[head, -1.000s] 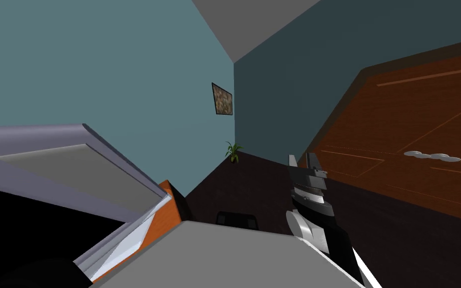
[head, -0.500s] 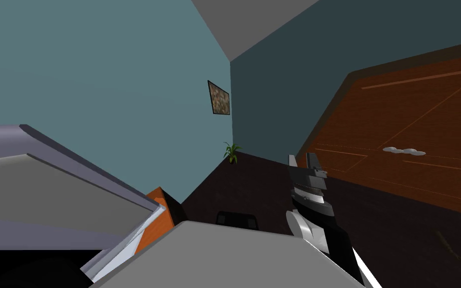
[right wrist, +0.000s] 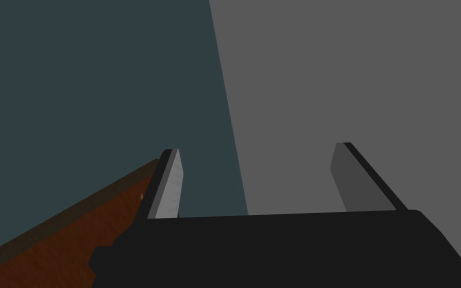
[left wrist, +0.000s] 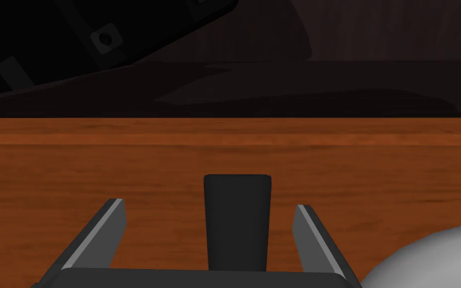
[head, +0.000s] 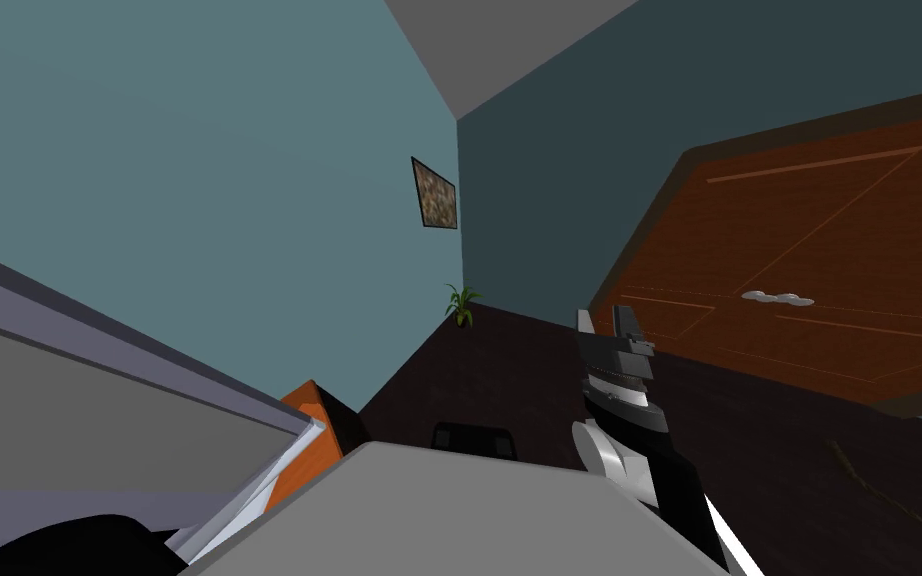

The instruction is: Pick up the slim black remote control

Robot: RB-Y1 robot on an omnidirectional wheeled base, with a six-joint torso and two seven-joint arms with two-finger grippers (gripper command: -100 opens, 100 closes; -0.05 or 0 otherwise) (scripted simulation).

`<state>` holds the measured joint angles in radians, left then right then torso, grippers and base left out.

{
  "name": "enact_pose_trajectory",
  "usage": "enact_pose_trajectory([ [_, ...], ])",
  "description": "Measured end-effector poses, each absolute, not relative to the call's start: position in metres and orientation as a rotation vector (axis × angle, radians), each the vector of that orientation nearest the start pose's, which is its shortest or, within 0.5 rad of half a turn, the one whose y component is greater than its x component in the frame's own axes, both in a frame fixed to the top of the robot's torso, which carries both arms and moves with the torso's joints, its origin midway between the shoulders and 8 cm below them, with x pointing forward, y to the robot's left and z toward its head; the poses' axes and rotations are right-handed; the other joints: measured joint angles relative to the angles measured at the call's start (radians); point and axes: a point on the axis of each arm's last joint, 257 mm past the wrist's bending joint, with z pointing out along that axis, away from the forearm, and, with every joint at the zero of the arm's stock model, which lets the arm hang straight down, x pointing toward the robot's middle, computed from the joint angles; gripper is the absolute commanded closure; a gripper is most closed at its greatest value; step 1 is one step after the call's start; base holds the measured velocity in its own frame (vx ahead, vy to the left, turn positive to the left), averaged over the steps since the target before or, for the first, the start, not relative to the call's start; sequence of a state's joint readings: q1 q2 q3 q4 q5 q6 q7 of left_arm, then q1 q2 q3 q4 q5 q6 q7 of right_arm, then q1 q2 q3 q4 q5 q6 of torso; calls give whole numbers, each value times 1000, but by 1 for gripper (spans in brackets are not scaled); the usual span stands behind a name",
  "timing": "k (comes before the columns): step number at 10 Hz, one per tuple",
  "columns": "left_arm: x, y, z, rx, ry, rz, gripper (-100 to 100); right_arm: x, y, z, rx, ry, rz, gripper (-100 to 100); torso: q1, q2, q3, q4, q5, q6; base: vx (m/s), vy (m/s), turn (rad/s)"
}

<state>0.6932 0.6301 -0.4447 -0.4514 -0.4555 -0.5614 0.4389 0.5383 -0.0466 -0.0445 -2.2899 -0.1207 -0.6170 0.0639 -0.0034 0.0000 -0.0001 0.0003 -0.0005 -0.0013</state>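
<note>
While the slim black remote control (left wrist: 237, 220) lies flat on the orange-brown worktop (left wrist: 74, 165), its end short of the far edge, the left gripper (left wrist: 208, 206) straddles it with fingers wide apart, gripping nothing. It sits nearer one finger, so closing could nudge it askew and let it slip out. The right gripper (head: 604, 318) hangs clear, fingers spread and empty.
</note>
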Motion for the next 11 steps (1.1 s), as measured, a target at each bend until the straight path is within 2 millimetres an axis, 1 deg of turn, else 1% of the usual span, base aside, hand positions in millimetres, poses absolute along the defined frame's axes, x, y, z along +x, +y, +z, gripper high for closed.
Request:
enact_pose_trajectory([
  [2, -236, 455, -582, -1605, 2685, -79, -100, 314, -304, 40, 596, 523, 1279, 0, 0, 0, 0, 0, 0, 0, 0, 0, 0],
  [3, -232, 446, -585, -1601, 2686, -94, -100, 314, -304, 40, 596, 523, 1279, 0, 0, 0, 0, 0, 0, 0, -7, 0, -22],
  [4, -228, 444, -591, -1607, 2677, -91, -100, 314, -304, 40, 596, 523, 1279, 0, 1, 0, 1, 2, 3, 1, -9, 0, -31],
  [5, -228, 441, -593, -1603, 2683, -94, -100, 314, -304, 40, 596, 523, 1279, 0, 4, 1, 2, 3, 4, 1, 0, 0, 0],
  [6, -229, 441, -594, -1602, 2684, -92, 100, 314, -304, 40, 596, 523, 1279, 0, 4, 1, 2, 3, 5, 1, 0, 0, 0],
  [10, -229, 441, -593, -1606, 2681, -89, 100, 314, -304, 40, 596, 523, 1279, 0, 5, 1, 2, 3, 5, 2, 0, 0, 0],
  [11, -229, 441, -593, -1606, 2681, -88, 0, 314, -304, 40, 596, 523, 1279, 0, 5, 1, 2, 4, 6, 2, 0, 0, 0],
])
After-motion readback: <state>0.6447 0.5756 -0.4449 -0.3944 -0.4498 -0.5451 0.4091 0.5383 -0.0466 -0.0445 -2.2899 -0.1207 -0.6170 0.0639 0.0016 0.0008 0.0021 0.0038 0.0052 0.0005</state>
